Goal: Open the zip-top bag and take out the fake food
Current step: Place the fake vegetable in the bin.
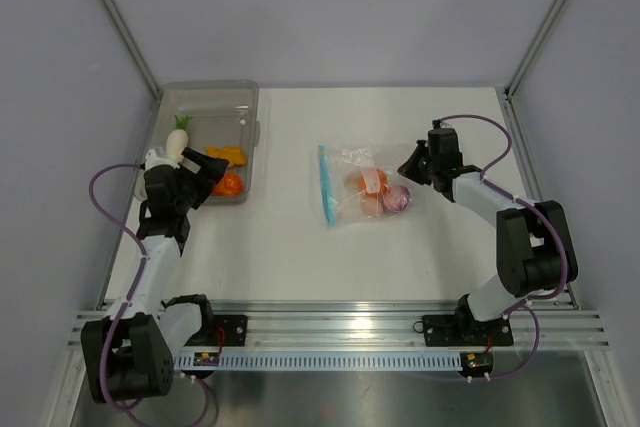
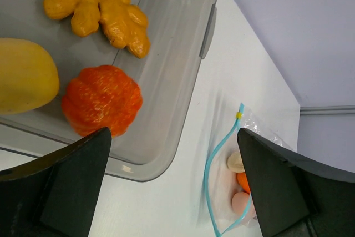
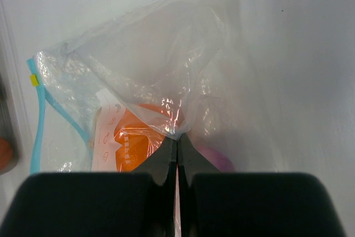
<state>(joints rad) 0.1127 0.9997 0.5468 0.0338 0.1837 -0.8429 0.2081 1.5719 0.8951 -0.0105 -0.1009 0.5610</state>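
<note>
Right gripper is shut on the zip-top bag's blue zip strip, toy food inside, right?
No. The right wrist view shows the right gripper shut on the clear film of the zip-top bag, away from its zip strip; toy food is inside.

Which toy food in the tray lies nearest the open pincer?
The bumpy orange-red piece, just before the left pincer; the ginger piece and yellow piece lie farther.
</note>
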